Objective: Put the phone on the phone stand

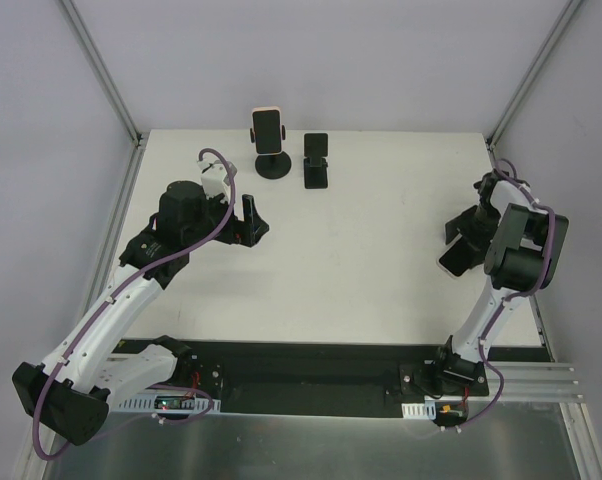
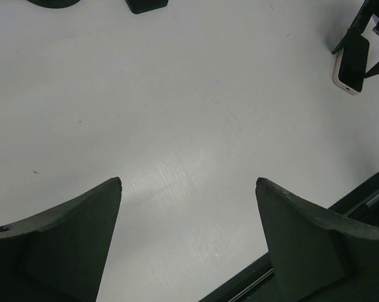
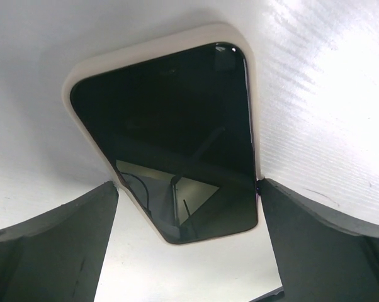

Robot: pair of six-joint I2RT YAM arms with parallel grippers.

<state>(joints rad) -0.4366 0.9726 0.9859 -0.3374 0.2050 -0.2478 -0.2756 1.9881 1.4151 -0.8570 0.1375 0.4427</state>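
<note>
Phone (image 3: 170, 126), flat on the tabletop (image 1: 381, 230), is straddled by the right end effector (image 3: 187, 182), spread wide and not clamped; the left end effector (image 2: 189, 180) is likewise spread, empty.

Phones: 2. Far phone (image 1: 267, 127) at 12 o'clock on the table, near phone (image 3: 170, 126) at 3 o'clock.
Phone stands: 2. Round-base stand (image 1: 273, 166) and angular stand (image 1: 316, 164), side by side at 12 o'clock.
Arms: 2, one gripper each: left gripper (image 2: 189, 181), right gripper (image 3: 187, 184).
</note>
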